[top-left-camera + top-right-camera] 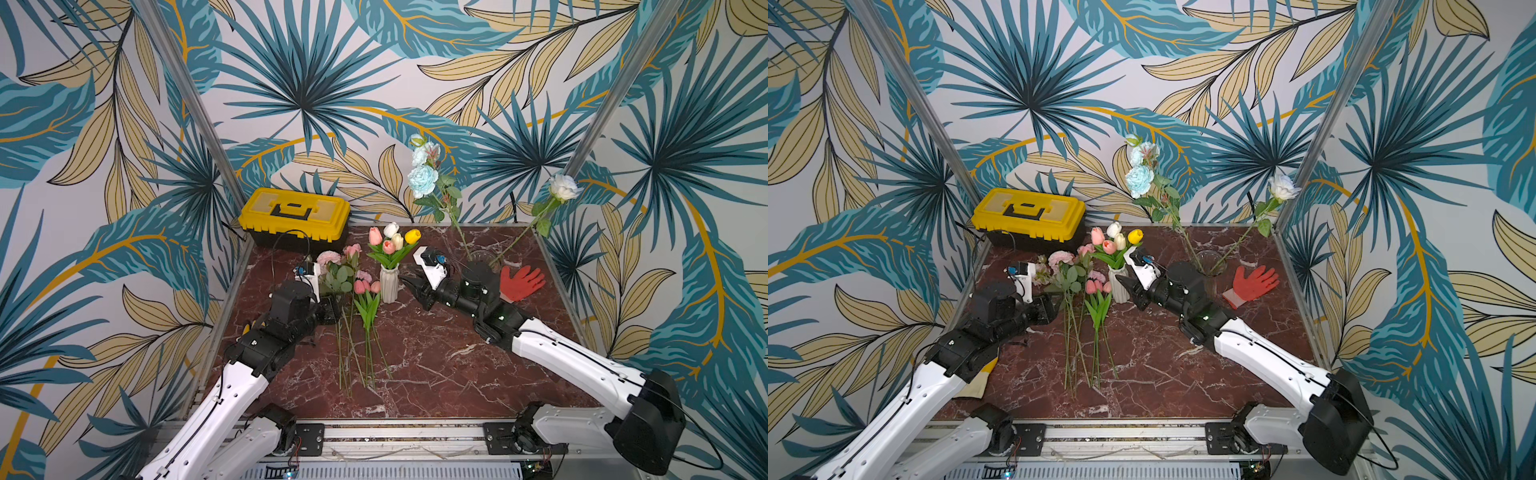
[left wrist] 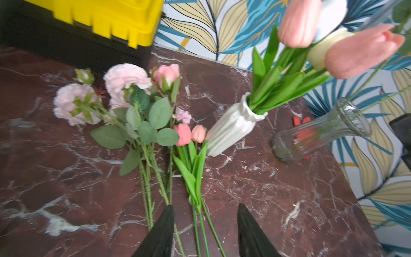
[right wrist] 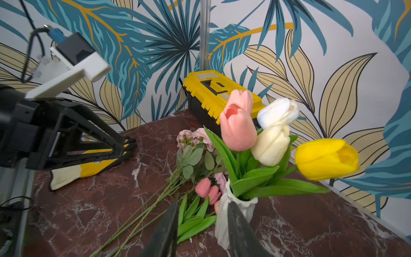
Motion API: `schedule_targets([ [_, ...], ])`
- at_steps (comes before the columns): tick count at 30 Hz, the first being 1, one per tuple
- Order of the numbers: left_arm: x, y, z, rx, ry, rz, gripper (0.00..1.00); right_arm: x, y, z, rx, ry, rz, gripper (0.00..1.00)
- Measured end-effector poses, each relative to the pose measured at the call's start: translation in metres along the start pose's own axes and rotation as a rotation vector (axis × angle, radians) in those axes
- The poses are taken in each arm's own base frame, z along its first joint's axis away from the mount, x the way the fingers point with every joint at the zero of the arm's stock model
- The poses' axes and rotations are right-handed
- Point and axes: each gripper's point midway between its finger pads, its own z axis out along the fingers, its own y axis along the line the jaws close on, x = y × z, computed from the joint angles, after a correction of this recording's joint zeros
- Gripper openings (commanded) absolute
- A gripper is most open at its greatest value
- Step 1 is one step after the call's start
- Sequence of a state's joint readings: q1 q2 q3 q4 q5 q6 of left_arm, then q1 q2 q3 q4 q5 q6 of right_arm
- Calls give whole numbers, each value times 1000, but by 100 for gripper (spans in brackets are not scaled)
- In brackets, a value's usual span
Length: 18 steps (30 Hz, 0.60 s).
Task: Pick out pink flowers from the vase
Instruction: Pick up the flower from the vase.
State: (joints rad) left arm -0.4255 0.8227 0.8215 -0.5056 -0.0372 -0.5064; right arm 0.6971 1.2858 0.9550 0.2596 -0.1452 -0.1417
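Two pink tulips (image 1: 375,235) stand in the white vase (image 1: 389,284), packed among a white, a cream and a yellow tulip (image 1: 412,236). By my reading these are the only pink ones not yet out.

A pile of pink flowers (image 1: 347,266) (peonies, rose, carnation, small tulips) lies flat on the table (image 1: 436,365) just beside the vase, on the left arm's side.

Step in hand, as I judge it: between picks.

Left gripper (image 2: 205,205) hovers low over the pile's stems. Jaws apart, nothing clamped. Left arm reaches forward, low, wrist near level.

Right gripper (image 1: 406,282) sits just beside the vase's body on the opposite side, jaws apart. One finger crosses in front of the vase wall in the right wrist view, with no grip on it. Right arm comes in on a diagonal, forearm low.

Next move likely calls for closing on one pink stem just above the vase's mouth, clear of its neighbours, then a straight upward pull. The slim vase probably wants steadying.

To the right of the white vase, a glass vase (image 1: 482,255) holds pale blue roses (image 1: 422,180): leave those alone.
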Motion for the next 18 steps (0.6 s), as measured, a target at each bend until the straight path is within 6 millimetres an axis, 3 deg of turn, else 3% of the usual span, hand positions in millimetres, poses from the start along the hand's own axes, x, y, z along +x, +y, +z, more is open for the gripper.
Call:
schedule_targets([
  [7, -12, 16, -22, -112, -131, 23, 51, 13, -9, 33, 79, -41, -79, 35],
  [18, -8, 17, -26, -141, -159, 57, 51, 36, -24, 60, 165, -30, -85, 33],
])
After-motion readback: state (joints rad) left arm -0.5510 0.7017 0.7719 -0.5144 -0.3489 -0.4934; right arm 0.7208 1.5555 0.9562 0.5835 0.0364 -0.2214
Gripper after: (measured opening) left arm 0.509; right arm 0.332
